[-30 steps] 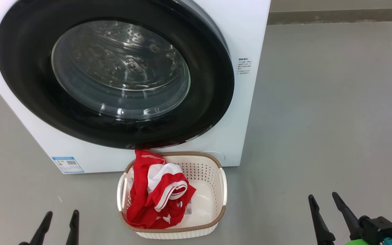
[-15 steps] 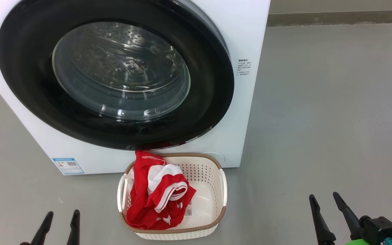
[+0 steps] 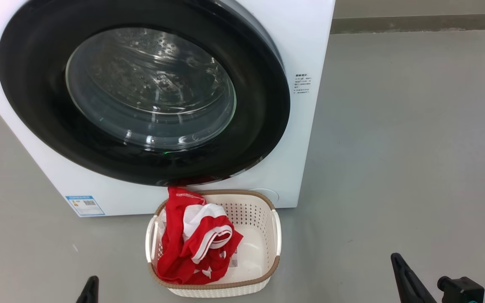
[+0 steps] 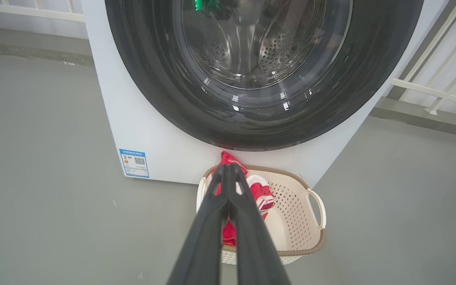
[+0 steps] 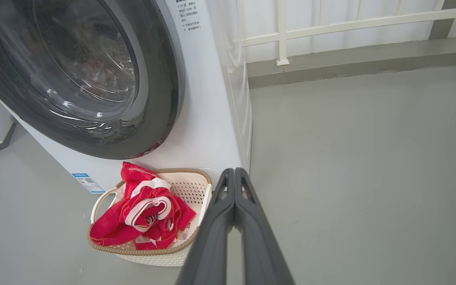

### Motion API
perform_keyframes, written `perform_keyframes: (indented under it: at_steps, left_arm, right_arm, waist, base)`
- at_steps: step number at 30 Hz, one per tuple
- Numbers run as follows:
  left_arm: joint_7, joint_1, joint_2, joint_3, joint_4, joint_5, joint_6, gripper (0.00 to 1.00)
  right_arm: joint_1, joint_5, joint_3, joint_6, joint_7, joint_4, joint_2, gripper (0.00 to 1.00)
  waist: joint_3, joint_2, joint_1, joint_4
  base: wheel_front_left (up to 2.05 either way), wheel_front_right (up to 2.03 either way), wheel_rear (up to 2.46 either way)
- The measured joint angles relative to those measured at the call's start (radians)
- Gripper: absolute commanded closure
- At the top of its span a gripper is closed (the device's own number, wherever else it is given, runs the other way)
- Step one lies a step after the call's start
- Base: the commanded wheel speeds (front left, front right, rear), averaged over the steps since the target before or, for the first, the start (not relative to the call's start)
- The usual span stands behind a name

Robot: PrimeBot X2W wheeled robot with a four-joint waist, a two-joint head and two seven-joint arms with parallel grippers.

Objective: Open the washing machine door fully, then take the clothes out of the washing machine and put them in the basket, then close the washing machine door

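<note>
The white washing machine (image 3: 305, 50) (image 5: 204, 111) stands ahead, and its black-rimmed washing machine door (image 3: 263, 105) (image 4: 180, 91) lies flat against the front, steel drum visible through the glass. On the floor below it sits the cream basket (image 3: 267, 235) (image 4: 303, 221) (image 5: 192, 186) holding the red and white clothes (image 3: 192, 244) (image 5: 141, 213). My left gripper (image 3: 92, 283) (image 4: 227, 169) is shut and empty, low at the left. Low on the right, my right gripper (image 3: 396, 259) (image 5: 233, 172) is shut and empty.
Grey floor (image 3: 415, 147) spreads to the right of the machine. A white railing (image 5: 331, 23) and a low kerb (image 5: 350, 59) run behind it. A blue label (image 3: 85, 205) is on the machine's lower left front.
Both grippers have gone from open to shut and dropped lower in the head view. The door, basket and clothes have not moved.
</note>
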Motion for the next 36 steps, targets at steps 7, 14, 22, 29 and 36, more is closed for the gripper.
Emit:
perform_keyframes:
  at_steps: [7,14,22,29,36]
  left_arm:
    - [0.018,0.003,-0.001,0.001,0.001,-0.068,0.0,1.0]
    - [0.037,0.002,-0.01,0.003,0.001,-0.135,0.0,1.0]
    - [0.06,-0.001,-0.016,0.006,-0.001,-0.21,0.0,1.0]
    - [0.081,-0.015,-0.025,0.009,-0.004,-0.289,0.0,1.0]
    - [0.103,-0.021,-0.03,0.013,-0.006,-0.356,0.0,1.0]
  right_arm:
    - [0.004,0.07,-0.002,0.0,0.018,-0.001,0.0,1.0]
    - [0.003,0.138,-0.006,0.0,0.04,-0.002,0.0,1.0]
    - [-0.007,0.227,-0.012,0.0,0.06,-0.006,0.0,1.0]
    - [-0.011,0.313,-0.021,0.0,0.085,-0.012,0.0,1.0]
    - [-0.028,0.381,-0.03,0.0,0.106,-0.015,0.0,1.0]
  waist:
    - [-0.002,0.0001,0.0005,-0.001]
    - [0.0,0.0,0.0002,-0.002]
    - [0.0,0.0,0.0002,-0.003]
    - [0.0,0.0,0.0002,-0.004]
    - [0.0,0.0,0.0002,-0.005]
  base:
    - [0.0,0.0,0.0]
    - [0.0,0.0,0.0]
    - [0.0,0.0,0.0]
    - [0.0,0.0,0.0]
    - [0.0,0.0,0.0]
